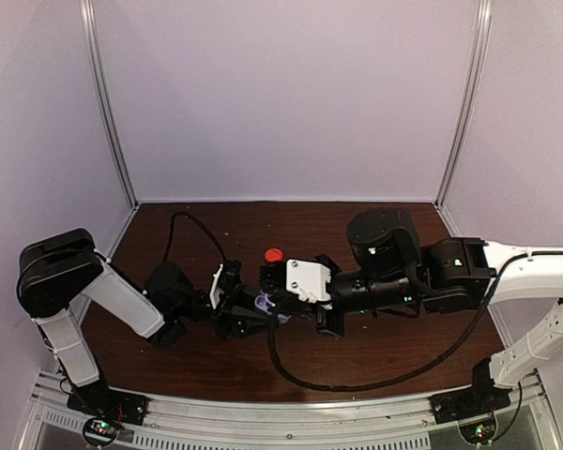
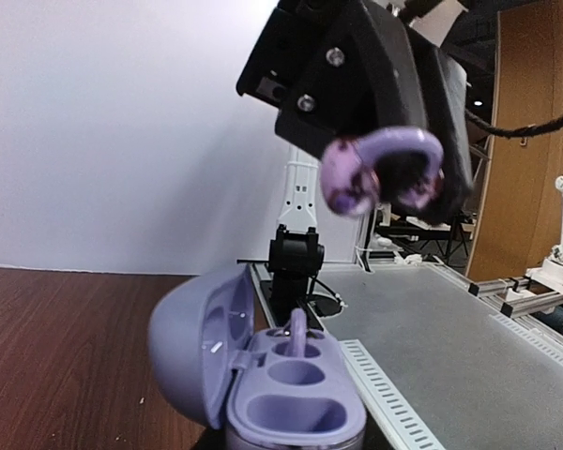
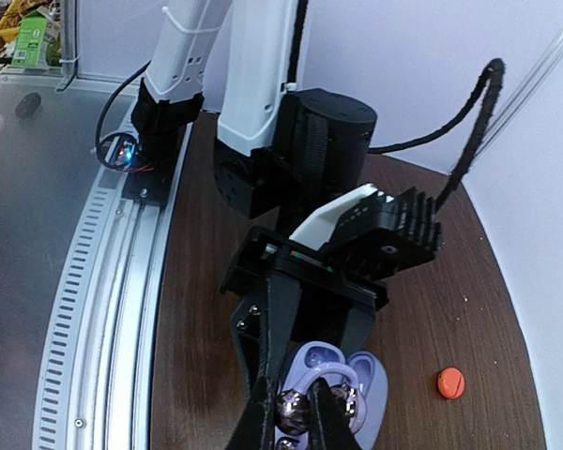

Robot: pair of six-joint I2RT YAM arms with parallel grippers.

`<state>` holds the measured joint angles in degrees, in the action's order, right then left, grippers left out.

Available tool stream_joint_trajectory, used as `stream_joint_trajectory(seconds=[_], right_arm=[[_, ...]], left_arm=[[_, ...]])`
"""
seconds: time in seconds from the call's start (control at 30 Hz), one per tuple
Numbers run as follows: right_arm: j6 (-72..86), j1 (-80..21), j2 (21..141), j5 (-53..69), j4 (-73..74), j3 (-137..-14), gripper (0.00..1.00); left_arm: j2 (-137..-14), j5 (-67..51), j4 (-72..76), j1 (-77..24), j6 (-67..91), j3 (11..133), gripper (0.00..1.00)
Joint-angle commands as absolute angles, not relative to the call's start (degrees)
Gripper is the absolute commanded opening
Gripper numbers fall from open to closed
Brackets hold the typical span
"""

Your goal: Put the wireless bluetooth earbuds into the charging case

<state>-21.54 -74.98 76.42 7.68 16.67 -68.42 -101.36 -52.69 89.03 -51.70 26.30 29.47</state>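
Lilac hooked plastic earbud (image 2: 394,142) hangs in the air, pinched between the fingers of the right hand (image 3: 298,412), directly above the lilac rounded plastic charging case (image 2: 183,342). The case stands open, lid thrown back, with its near and middle wells showing empty. A small lilac stub rises from the far well; whether that is a second earbud already seated I cannot tell. The left hand (image 1: 227,298) reaches in from the other side, its fingers flanking the case and, by the look of the right wrist view, pressed onto it to steady it.

So I judge the task well along but unfinished: the case is opened and the earbud is lined up, yet it is not lowered into a well.

Beneath lies a dark brown wood-grain worktop (image 1: 300,225), with a small red disc (image 1: 274,254) near the hands and a black cable (image 1: 357,386) looping across. Plain pale walls (image 1: 281,94) enclose it, and a slotted metal rail (image 1: 291,412) runs along the near edge.
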Motion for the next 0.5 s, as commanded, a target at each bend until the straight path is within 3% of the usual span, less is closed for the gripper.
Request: stream_joint_trajectory(seconds=[0.0, 0.47], right_arm=[[-25.62, -74.88, 78.32, 16.07, 22.89, -72.31, 0.05], [-29.87, -74.89, 81.97, 18.81, 28.68, -75.32, 0.05]], left_arm=[[-101.60, -57.30, 94.51, -51.83, 29.05, 31.41, 0.00], [-101.78, -63.93, 92.12, -53.64, 31.75, 33.19, 0.00]])
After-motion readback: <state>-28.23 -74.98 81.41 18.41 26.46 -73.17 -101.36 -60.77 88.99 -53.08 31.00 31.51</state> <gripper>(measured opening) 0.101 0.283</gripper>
